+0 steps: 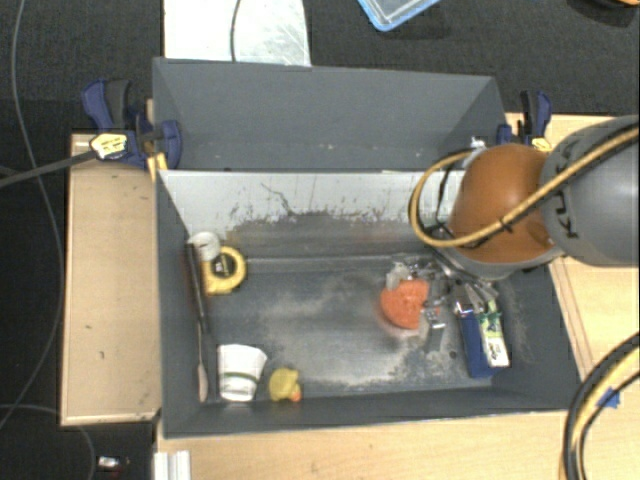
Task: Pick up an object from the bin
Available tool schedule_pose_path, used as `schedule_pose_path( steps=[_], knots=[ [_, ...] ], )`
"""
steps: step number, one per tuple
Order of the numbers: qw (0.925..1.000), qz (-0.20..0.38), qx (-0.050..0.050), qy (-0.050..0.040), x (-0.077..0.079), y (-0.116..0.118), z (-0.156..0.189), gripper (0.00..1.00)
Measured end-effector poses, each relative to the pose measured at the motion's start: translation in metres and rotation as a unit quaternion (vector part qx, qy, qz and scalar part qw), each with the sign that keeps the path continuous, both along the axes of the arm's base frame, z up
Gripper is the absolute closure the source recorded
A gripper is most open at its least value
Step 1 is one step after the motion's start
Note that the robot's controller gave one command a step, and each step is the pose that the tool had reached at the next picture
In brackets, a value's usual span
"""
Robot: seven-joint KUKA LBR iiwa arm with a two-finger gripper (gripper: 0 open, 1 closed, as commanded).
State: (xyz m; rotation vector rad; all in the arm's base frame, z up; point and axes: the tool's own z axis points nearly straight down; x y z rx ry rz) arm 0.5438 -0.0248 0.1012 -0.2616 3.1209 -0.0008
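Observation:
My gripper [432, 320] hangs low in the right half of the bin, under the arm's orange dome. An orange-red ball-like thing [403, 305] lies just left of the fingers, touching or nearly touching them. A blue and white flat package [484, 340] lies on the floor just right of the gripper. Whether the orange thing sits between the fingers cannot be made out.
Along the left wall lie a yellow tape measure [224, 269] with a small white cap [204, 243] beside it, and a long thin dark rod [197, 318]. A white cup [240, 371] and a small yellow toy [285, 385] rest near the front left.

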Motion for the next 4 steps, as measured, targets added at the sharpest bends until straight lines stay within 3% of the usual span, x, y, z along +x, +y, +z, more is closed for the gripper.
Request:
schedule_pose_path(
  steps=[1,2,3,4],
  knots=[
    [0.9995,0.032,0.000,-0.0034,0.032,-0.057,-0.023,1.00],
    [0.9995,0.032,0.000,-0.0034,0.032,-0.057,-0.023,1.00],
    [0.9977,0.068,0.000,-0.0023,0.032,-0.029,0.038,1.00],
    [0.9999,0.013,0.001,0.0001,0.009,-0.074,0.121,1.00]
  ],
)
